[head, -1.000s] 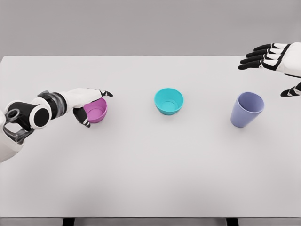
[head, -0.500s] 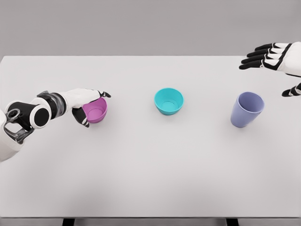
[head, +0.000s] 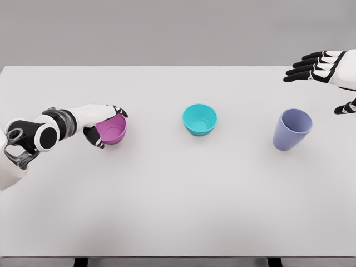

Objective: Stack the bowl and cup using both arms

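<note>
Right hand (head: 328,72) cropped at edge

White table (head: 178,211) carrying three vessels in a row nearer its far edge: a pink bowl (head: 113,130) toward the left edge, a teal bowl (head: 199,119) at the middle, and a lavender cup (head: 291,129) toward the right edge, all upright and well apart.

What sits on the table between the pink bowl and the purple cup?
In the head view, only the teal bowl stands between the pink bowl and the purple cup, apart from both.
</note>
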